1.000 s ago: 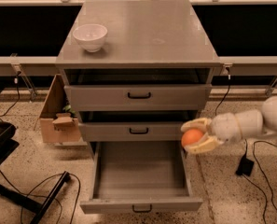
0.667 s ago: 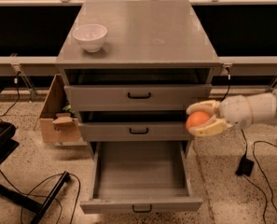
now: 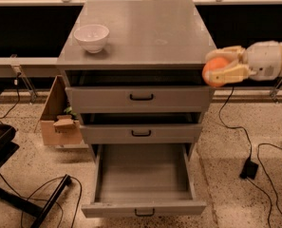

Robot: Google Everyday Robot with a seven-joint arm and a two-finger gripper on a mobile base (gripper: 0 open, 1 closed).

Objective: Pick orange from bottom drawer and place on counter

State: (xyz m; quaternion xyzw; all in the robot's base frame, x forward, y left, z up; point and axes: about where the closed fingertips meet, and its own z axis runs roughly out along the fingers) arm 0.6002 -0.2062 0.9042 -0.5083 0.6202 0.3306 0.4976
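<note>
My gripper [image 3: 221,65] comes in from the right and is shut on the orange [image 3: 213,70], holding it in the air at the right front corner of the counter [image 3: 145,32], a little above its top. The bottom drawer [image 3: 143,179] is pulled fully open and its tray holds nothing. The two upper drawers are closed or nearly closed.
A white bowl [image 3: 91,37] stands on the counter's left side. A cardboard box [image 3: 60,120] sits on the floor left of the cabinet. Black cables and a power brick [image 3: 249,167] lie on the floor to the right; a black chair base is at lower left.
My gripper has lifted the orange from beside the middle drawer up to a little above the counter's top at its right front corner.
</note>
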